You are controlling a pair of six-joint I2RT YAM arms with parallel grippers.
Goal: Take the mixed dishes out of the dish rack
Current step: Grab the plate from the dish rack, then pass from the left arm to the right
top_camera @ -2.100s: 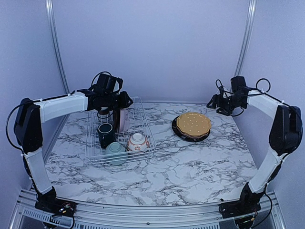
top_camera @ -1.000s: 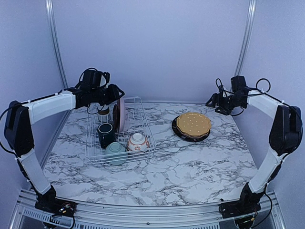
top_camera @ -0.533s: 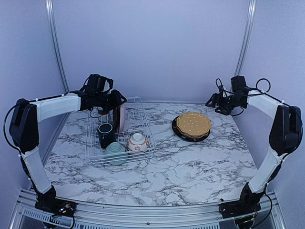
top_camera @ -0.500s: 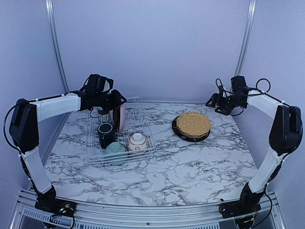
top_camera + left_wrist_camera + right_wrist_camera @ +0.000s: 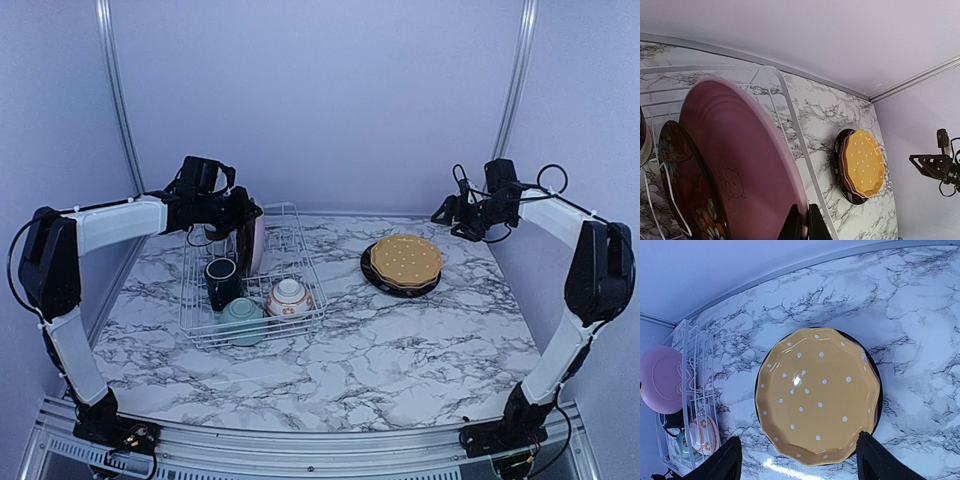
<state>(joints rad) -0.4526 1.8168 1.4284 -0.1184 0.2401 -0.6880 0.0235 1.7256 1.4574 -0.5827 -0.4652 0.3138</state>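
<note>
The white wire dish rack point(image 5: 310, 292) stands at the left of the table. It holds an upright pink plate point(image 5: 740, 165), a floral red plate point(image 5: 685, 192) beside it, a dark green mug point(image 5: 221, 280), a pale green bowl point(image 5: 243, 318), a pink-white floral bowl point(image 5: 290, 296) and a partly hidden white-and-brown cup point(image 5: 216, 237). My left gripper point(image 5: 802, 222) is shut on the pink plate's top rim, above the rack point(image 5: 243, 212). A yellow dotted plate point(image 5: 815, 395) tops a stack over a black plate on the table point(image 5: 406, 258). My right gripper point(image 5: 802, 460) hangs open and empty above that stack.
The marble table point(image 5: 380, 350) is enclosed by pale walls with metal posts at the back corners. The right gripper point(image 5: 447, 213) hovers near the back right wall. The rack's right rim wire point(image 5: 795, 130) runs just beside the pink plate.
My left gripper has come back from the left and down onto the pink plate's rim, and its jaws now pinch it. The right arm has not moved.
</note>
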